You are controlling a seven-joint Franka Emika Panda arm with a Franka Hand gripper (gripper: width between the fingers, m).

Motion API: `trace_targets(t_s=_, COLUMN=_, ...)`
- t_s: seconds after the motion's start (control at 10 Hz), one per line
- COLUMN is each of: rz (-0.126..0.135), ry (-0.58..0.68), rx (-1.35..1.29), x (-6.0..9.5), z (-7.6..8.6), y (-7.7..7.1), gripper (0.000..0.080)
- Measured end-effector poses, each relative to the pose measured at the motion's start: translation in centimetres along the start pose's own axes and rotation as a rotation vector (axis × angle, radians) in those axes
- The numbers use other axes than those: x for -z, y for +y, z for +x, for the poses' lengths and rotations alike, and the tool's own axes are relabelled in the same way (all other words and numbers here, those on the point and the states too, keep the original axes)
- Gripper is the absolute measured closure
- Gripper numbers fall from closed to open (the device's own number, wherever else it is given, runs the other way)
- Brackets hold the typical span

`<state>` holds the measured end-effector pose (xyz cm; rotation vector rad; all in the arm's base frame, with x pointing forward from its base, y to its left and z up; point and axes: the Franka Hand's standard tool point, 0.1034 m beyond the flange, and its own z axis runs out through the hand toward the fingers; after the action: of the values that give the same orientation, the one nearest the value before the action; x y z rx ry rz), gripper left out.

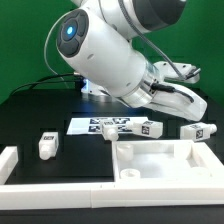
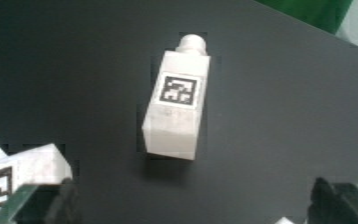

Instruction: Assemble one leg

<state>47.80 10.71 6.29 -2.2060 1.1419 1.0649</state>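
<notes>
The hand [image 2: 194, 203] stood wide open, empty, near the leg [image 2: 176, 100]; misaligned closure could push it askew

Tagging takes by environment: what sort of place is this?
Most likely a robotics lab bench: a green backdrop behind a black table, a marker board lying on it, and tag-marked white parts like the leg.

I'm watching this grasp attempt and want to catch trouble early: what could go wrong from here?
The small white plastic leg with a square tag lies flat, not yet between the fingers of the open gripper and askew to them; closing without lining up could twist or shove it away.
Another white tagged piece sits by one finger; lowering here might bump it.
</notes>
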Motion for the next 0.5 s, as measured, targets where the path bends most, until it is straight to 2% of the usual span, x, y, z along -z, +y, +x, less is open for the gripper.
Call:
trace_targets(t_s=0.2, rz=0.049, ry=-0.015, rx=-0.047, x=-2.5, z=-0.2, y=-0.1, gripper=0.015)
trace_targets(t_s=0.3, rz=0.056, ry=-0.013, rx=-0.055, x=-3.1, z=0.0, y=-0.1, gripper=0.015)
trace_targets(t_s=0.5, rz=0.056, ry=-0.01, rx=-0.055, x=-3.0, z=0.2, y=-0.1, gripper=0.015)
